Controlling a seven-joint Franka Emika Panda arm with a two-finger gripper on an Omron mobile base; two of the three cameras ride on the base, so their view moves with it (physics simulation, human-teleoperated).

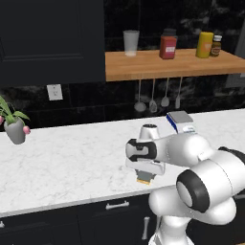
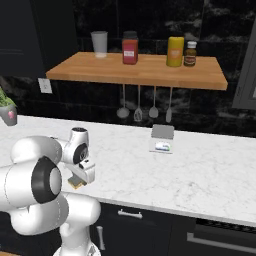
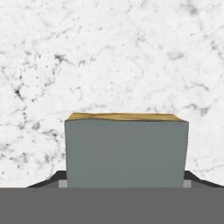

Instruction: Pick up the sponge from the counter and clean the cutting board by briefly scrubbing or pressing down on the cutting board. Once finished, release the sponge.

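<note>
Under pincer (image 1: 144, 180), sponge (image 3: 126, 151) hiding fingertips

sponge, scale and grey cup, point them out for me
sponge (image 3: 126, 153), hand view, on its grey-green scrub face.
scale (image 2: 162, 138), right base view, middle of its flat top.
grey cup (image 1: 130, 43), left base view, middle of its side wall, on the wooden shelf.

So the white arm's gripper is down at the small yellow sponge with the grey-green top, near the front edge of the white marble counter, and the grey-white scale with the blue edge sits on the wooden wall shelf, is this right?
Not fully. The grey-white scale with the blue edge sits on the white marble counter, below the wooden wall shelf; the right base view shows it. The gripper is indeed down at the small yellow sponge with the grey-green top.
</note>
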